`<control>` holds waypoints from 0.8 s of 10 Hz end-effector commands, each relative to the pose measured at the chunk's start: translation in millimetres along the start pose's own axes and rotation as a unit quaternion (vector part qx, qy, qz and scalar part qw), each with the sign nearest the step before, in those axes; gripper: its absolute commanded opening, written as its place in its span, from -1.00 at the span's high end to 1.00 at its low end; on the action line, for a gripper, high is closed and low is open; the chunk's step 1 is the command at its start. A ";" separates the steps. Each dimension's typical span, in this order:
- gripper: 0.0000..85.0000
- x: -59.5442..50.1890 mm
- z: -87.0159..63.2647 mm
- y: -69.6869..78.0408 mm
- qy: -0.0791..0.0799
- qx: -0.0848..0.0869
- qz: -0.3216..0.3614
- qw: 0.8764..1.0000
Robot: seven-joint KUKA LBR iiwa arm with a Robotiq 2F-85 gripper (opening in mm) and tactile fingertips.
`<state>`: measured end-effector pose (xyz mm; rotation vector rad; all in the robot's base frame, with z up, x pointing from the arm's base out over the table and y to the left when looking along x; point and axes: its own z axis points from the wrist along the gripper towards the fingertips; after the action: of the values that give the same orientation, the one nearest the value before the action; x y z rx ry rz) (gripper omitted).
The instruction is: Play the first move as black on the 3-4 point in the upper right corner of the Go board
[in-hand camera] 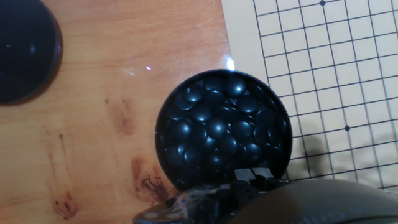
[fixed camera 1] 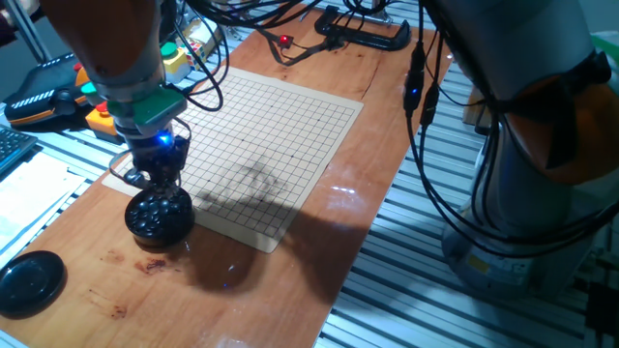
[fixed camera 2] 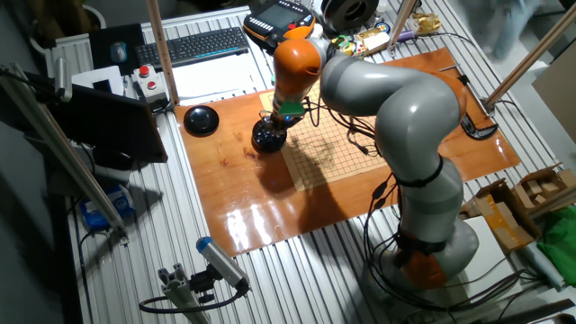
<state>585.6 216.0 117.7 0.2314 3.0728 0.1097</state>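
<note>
Glossy black stones, heaped in 1 round black bowl, seen from directly above in the hand view. Bowl stands on the wooden table, just off the Go board edge; board lies at 3 o'clock of the bowl in the hand view. Gripper: poised over the bowl, fingertips at or among the stones; spread of the jaws cannot be told. Bowl lid: flat on the table, at 10 o'clock of the bowl in the hand view, well apart. Board grid bare of stones.
</note>
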 end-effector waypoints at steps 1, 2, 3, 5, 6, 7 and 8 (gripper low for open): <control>0.98 -0.8 1.5 7.4 -0.003 -0.006 -0.001 1.000; 0.98 -4.7 1.9 15.4 -0.004 -0.003 -0.004 1.000; 0.98 -9.2 2.1 23.7 -0.008 0.006 -0.006 1.000; 0.98 -13.6 4.9 36.7 -0.013 0.015 -0.003 1.000; 0.98 -15.8 8.4 37.4 -0.011 0.014 -0.004 1.000; 0.98 -19.2 12.5 37.9 -0.009 0.011 -0.004 1.000; 0.98 -22.9 17.1 38.7 -0.009 0.012 -0.003 1.000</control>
<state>615.0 251.8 104.6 0.2225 3.0573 0.0687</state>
